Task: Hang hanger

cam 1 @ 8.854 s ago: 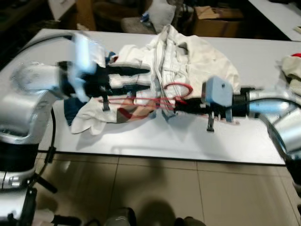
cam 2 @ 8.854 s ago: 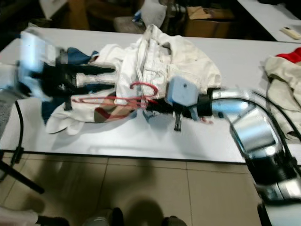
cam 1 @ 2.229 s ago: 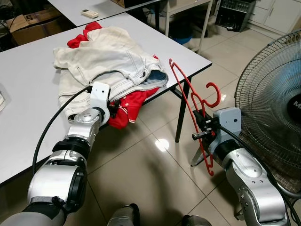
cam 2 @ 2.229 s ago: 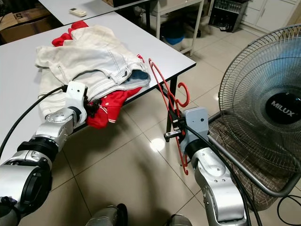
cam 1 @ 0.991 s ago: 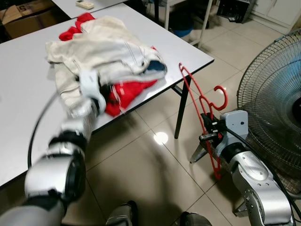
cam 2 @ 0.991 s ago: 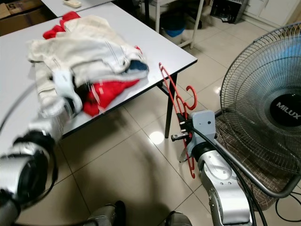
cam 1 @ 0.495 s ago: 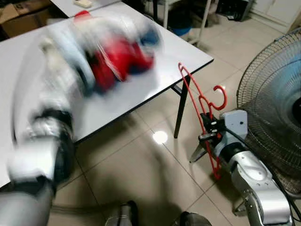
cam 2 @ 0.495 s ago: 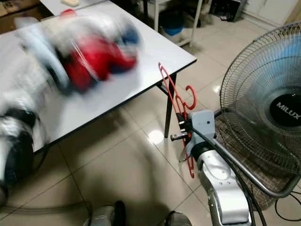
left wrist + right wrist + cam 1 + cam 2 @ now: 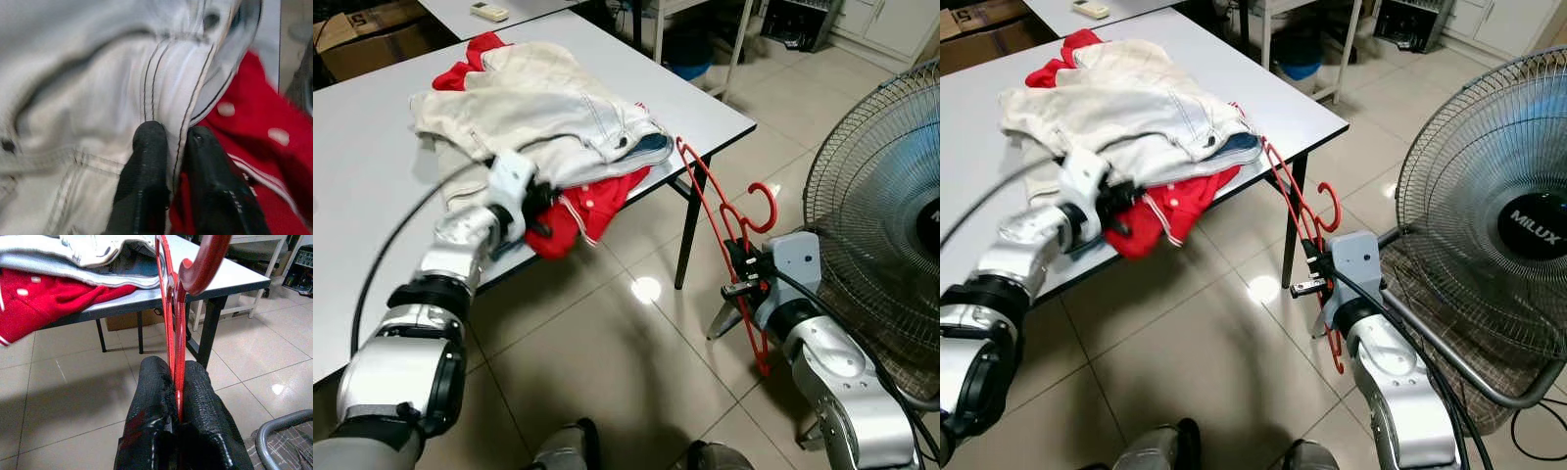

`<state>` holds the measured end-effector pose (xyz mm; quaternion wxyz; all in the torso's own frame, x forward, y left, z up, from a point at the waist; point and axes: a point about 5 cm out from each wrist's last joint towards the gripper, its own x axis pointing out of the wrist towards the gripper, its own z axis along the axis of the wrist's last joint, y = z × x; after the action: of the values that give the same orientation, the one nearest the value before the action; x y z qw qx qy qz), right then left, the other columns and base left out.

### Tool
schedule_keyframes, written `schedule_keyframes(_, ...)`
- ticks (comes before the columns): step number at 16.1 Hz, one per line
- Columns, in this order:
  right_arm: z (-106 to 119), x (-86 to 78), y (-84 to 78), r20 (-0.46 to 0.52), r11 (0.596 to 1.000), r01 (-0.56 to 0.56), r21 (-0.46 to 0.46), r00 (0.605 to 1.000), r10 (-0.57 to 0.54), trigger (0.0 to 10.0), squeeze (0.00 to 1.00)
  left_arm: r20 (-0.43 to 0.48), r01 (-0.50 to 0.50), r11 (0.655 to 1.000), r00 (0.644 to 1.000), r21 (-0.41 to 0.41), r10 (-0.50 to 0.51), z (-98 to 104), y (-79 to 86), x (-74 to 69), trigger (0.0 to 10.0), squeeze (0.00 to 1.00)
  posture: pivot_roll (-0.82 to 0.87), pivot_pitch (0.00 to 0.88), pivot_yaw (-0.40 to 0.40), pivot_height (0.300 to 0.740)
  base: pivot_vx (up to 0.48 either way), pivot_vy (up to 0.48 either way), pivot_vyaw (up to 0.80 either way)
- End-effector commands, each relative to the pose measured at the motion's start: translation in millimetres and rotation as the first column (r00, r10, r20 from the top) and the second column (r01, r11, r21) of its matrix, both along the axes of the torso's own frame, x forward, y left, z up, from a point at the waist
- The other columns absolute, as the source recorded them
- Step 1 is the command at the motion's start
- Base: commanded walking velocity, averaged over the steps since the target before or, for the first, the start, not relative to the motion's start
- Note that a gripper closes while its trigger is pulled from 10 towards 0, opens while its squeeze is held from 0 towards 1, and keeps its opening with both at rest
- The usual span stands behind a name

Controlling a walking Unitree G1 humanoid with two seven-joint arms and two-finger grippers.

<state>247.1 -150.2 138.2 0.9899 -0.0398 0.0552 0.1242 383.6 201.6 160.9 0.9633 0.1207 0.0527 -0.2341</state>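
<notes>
Right end effector (image 9: 176, 396), two black fingers pressed together, grips one thin red plastic clothes hanger (image 9: 720, 227) by its lower frame. That hanger stands roughly upright in the air beside the corner of the desk, its hook (image 9: 759, 206) curling toward the robot's right, with tiled floor (image 9: 597, 352) below it. Only one hanger is in view.

On the left, the second end effector (image 9: 171, 161) has its two fingers nearly closed, pinching a stitched seam of one pale cream denim garment (image 9: 533, 108). The left arm reaches up to the near edge of the white desk (image 9: 372, 166), where the clothes lie in a single heap. Under the cream denim lies one red garment with white dots and white trim (image 9: 582, 206), part of it hanging over the desk edge just beside the left end effector. A sliver of blue fabric (image 9: 651, 149) peeks out between the two, and more red cloth (image 9: 470, 59) shows at the far end of the heap; I cannot tell whether it belongs to the same red garment.

To the robot's right stands one large round floor fan with a wire grille (image 9: 1489, 235), near the right arm. One small white remote control (image 9: 489, 12) lies on a second white desk farther back. A cardboard box (image 9: 367, 39) sits on the floor behind the first desk.
</notes>
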Motion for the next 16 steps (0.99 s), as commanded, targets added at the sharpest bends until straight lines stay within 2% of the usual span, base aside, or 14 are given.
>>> schedule_keyframes(1,-0.3,0.0,1.0,-0.002,1.0,-0.006,0.002,1.0,0.006,10.0,0.0,0.054,0.012,1.0,0.998,-0.004,-0.011,14.5,1.0,3.0,10.0,1.0,-0.12,0.136,0.063,0.74,0.0,0.0,0.0)
schedule_keyframes(4,-0.3,-1.2,0.2,-0.002,1.0,-0.002,0.004,1.0,0.002,10.0,0.0,0.051,0.042,0.999,0.998,-0.005,-0.042,15.8,-3.1,4.1,10.0,1.0,-0.13,0.139,0.071,0.74,0.0,0.0,0.0)
schedule_keyframes(6,-0.5,-1.6,0.2,-0.003,1.0,-0.003,0.002,1.0,0.003,10.0,0.0,0.036,0.018,0.996,0.999,0.082,-0.021,9.6,-6.1,5.3,10.0,1.0,-0.13,0.139,0.073,0.74,0.0,0.0,0.0)
schedule_keyframes(7,-0.5,-1.8,0.2,-0.003,1.0,-0.004,0.0,1.0,0.004,10.0,0.0,0.027,0.006,0.991,1.0,0.132,-0.009,6.0,-8.3,5.9,10.0,0.57,-0.13,0.139,0.073,0.74,0.0,0.0,0.0)
schedule_keyframes(8,-0.6,-1.9,0.2,-0.003,1.0,-0.004,-0.001,1.0,0.004,10.0,0.0,0.034,-0.017,0.987,0.999,0.16,0.012,5.0,-9.1,7.0,10.0,0.0,-0.13,0.139,0.073,0.74,0.0,0.0,0.0)
schedule_keyframes(9,-0.4,-2.5,-0.3,-0.002,1.0,-0.003,-0.003,1.0,0.003,10.0,0.0,0.055,-0.032,0.974,0.998,0.224,0.02,4.4,-9.9,7.6,10.0,0.0,-0.14,0.139,0.078,0.74,0.0,0.0,0.0)
schedule_keyframes(11,-0.2,-3.2,-0.9,-0.001,1.0,-0.002,-0.006,1.0,0.002,10.0,0.0,0.081,-0.062,0.954,0.996,0.295,0.04,3.8,-8.6,8.3,10.0,0.0,-0.14,0.136,0.08,0.74,0.0,0.0,0.0)
schedule_keyframes(12,0.0,-3.8,-1.5,0.0,1.0,0.0,-0.007,1.0,0.0,10.0,0.0,0.103,-0.089,0.956,0.993,0.28,0.062,6.3,-7.3,9.1,10.0,0.0,-0.15,0.135,0.081,0.74,0.0,0.0,0.0)
schedule_keyframes(13,0.0,-4.2,-1.9,0.001,1.0,0.002,-0.006,1.0,-0.002,10.0,0.0,0.127,-0.106,0.964,0.989,0.245,0.076,10.7,-6.8,10.0,4.1,0.0,-0.15,0.134,0.08,0.74,0.0,0.0,0.0)
schedule_keyframes(14,-0.3,-4.5,-1.7,0.0,1.0,0.001,-0.007,1.0,-0.001,10.0,0.0,0.137,-0.108,0.968,0.987,0.226,0.078,12.7,-6.9,10.5,0.0,0.0,-0.14,0.133,0.079,0.74,0.0,0.0,0.0)
schedule_keyframes(16,-1.0,-5.0,-0.6,-0.002,1.0,-0.003,-0.006,1.0,0.003,10.0,0.0,0.153,-0.113,0.976,0.985,0.186,0.084,16.6,-7.1,11.3,0.0,0.0,-0.14,0.13,0.078,0.74,0.0,0.0,0.0)
